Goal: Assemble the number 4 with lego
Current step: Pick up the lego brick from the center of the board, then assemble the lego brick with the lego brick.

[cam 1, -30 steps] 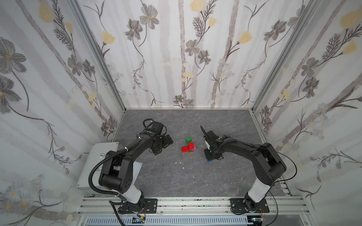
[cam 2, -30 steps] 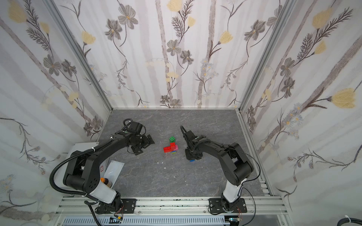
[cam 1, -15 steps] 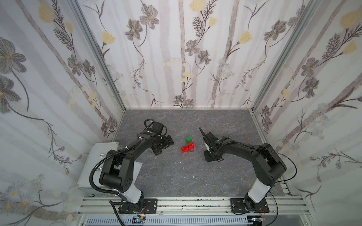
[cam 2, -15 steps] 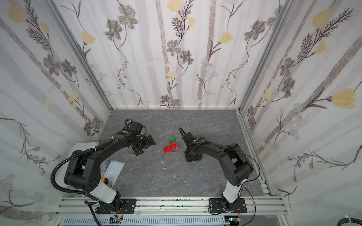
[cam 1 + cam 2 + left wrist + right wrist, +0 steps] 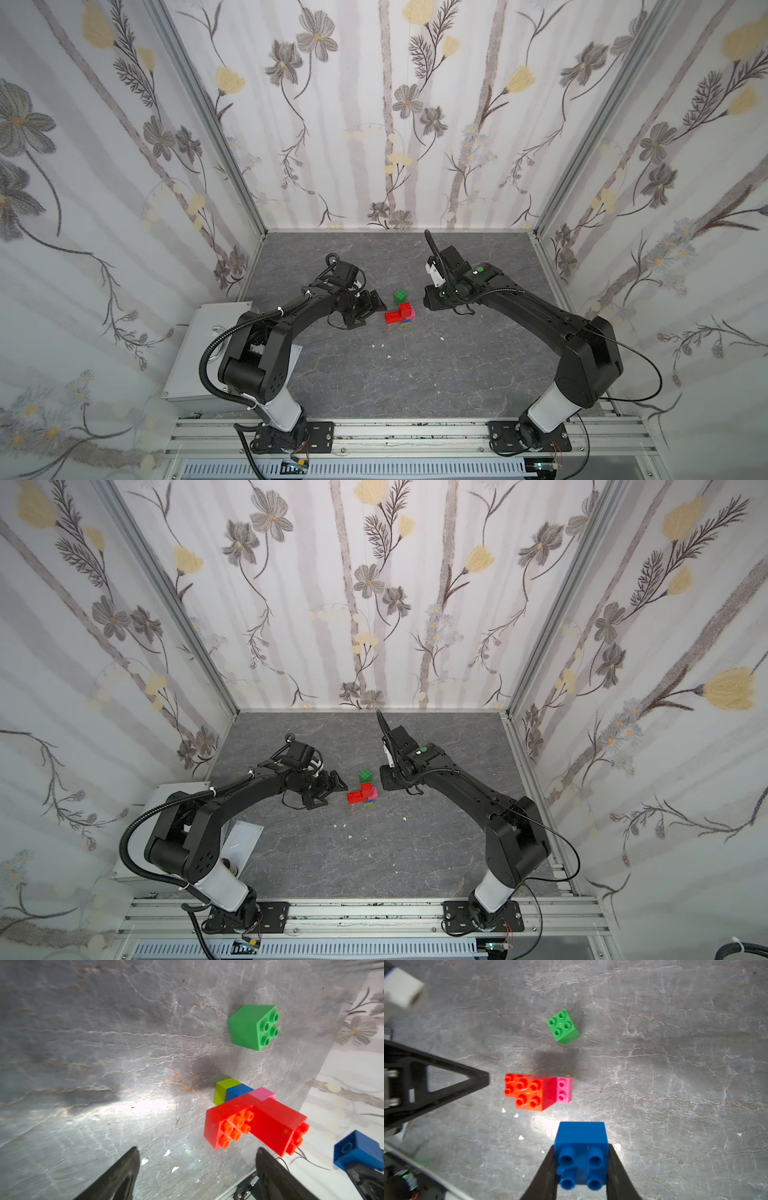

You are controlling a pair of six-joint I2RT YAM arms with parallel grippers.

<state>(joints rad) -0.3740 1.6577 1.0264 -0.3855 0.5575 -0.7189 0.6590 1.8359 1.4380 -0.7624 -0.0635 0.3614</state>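
My right end effector (image 5: 580,1148) clamps the blue brick (image 5: 581,1136) by its flat sides, light, stiff and, I think, slippery; the left end effector (image 5: 197,1149) stands apart, empty.

Red-pink-blue-lime cluster (image 5: 398,316) sits joined, green brick (image 5: 400,296) near it, separate blue brick (image 5: 581,1153) gripped.

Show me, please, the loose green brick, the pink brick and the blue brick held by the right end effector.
loose green brick (image 5: 561,1023): right wrist view, middle of its studded face.
pink brick (image 5: 564,1089): right wrist view, its studded face.
blue brick (image 5: 581,1133): right wrist view, its smooth side face.
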